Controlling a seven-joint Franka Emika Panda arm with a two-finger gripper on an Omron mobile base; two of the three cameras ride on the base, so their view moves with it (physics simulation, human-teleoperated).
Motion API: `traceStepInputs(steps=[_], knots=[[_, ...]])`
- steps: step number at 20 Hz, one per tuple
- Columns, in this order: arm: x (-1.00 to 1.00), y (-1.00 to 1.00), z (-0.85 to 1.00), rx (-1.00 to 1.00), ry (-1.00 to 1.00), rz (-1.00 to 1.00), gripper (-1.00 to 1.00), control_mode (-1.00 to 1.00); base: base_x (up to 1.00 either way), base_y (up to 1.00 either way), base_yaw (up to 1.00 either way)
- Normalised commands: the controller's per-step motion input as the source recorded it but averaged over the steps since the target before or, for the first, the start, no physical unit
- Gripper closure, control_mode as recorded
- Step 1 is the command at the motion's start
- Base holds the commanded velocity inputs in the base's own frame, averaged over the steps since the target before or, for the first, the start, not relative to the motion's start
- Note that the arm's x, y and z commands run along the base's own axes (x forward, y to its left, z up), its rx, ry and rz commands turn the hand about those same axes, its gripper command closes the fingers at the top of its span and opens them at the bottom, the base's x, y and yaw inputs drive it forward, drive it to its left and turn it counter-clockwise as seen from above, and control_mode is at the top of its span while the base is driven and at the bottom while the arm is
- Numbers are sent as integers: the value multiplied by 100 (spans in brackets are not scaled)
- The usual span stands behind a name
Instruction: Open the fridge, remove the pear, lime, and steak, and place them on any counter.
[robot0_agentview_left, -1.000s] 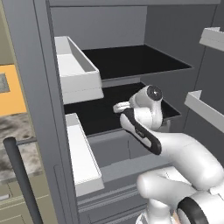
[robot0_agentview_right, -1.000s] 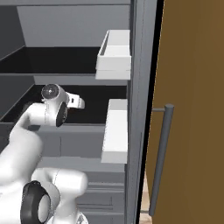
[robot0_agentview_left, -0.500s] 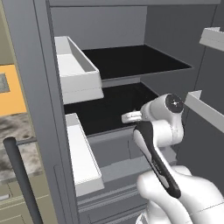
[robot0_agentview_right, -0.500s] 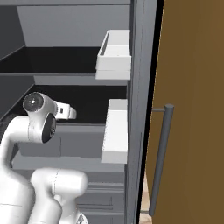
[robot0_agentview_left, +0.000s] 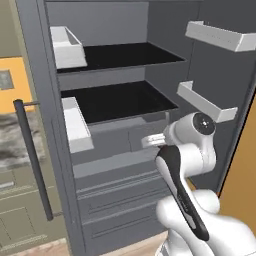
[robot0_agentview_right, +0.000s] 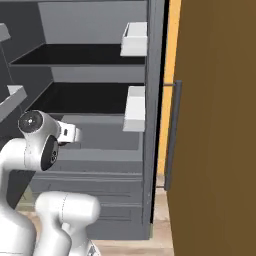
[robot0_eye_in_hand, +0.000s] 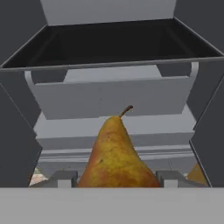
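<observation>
A yellow-brown pear (robot0_eye_in_hand: 116, 153) stands stem up between the fingertips (robot0_eye_in_hand: 63, 178) of my gripper (robot0_eye_in_hand: 116, 177), which is shut on it. Ahead is the grey fridge (robot0_agentview_left: 112, 102) with both doors swung open and two bare black shelves. In the hand view a grey drawer front (robot0_eye_in_hand: 109, 98) sits below the lower shelf, behind the pear. My hand (robot0_agentview_left: 152, 141) hangs outside the fridge, level with that drawer. A strip of the stone counter (robot0_agentview_left: 10, 145) shows past the left door. The lime and the steak are out of view.
White bins hang on the left door (robot0_agentview_left: 75, 125) and on the right door (robot0_agentview_left: 205, 102). A long dark bar handle (robot0_agentview_left: 32, 160) stands on the left door's outer face. A tall brown wall rises close on the right.
The whole picture has shifted, so the base has moved. My arm has drawn back from the lower shelf, and the hand is now lower, in front of the drawer.
</observation>
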Motion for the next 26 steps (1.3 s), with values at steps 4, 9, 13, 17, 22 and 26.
traceStepInputs(steps=[4,9,13,17,22,26], knots=[[0,0,0,0,0,0,100,100,-100,1,26],[0,0,0,0,0,0,100,100,-84,14,76],[0,0,0,0,0,0,100,100,-62,30,82],[0,0,0,0,0,0,100,100,-57,74,76],[0,0,0,0,0,0,100,100,-62,100,66],[0,0,0,0,0,0,100,100,-37,100,50]])
